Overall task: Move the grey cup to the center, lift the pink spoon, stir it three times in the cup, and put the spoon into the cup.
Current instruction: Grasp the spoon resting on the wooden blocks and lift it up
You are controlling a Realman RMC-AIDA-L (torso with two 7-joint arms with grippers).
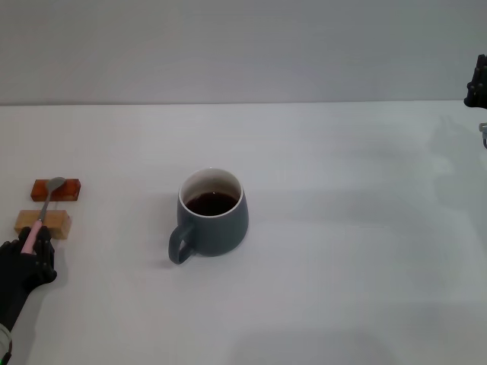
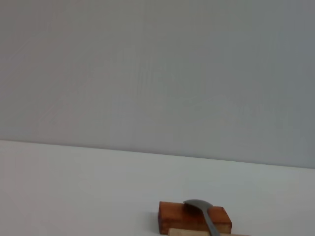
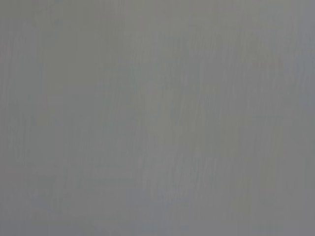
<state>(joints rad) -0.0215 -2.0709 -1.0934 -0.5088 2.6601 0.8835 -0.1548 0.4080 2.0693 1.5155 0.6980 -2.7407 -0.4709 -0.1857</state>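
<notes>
The pink spoon (image 1: 44,207) lies at the left edge of the worktop (image 1: 342,228), bridged across two small wooden blocks: its grey metal bowl rests on the far red-brown block (image 1: 55,189), and its pale pink handle crosses the nearer tan block (image 1: 42,223), so the shaft sits raised off the surface. The left wrist view shows the spoon bowl (image 2: 198,204) lying on top of the red-brown block (image 2: 194,217).

The left gripper (image 1: 30,247) is at the near end of the handle, its black fingers either side of the pink tip and seemingly clenched on it, though how firmly cannot be made out.

The spoon looks light, stiff and slender, with a smooth handle that could twist or slip in a loose pinch. The raised handle end is the sensible place to hold it, leaving the bowl free to dip.

The grey cup (image 1: 211,214) stands upright near the middle of the worktop, well apart from the spoon, its loop handle turned toward the robot and to its left. It holds dark liquid, so it is likely heavy enough to stay put, but stirring should be gentle to avoid splashing.

The right gripper (image 1: 477,82) is parked at the far right edge, and whether it is released or clenched cannot be told.
</notes>
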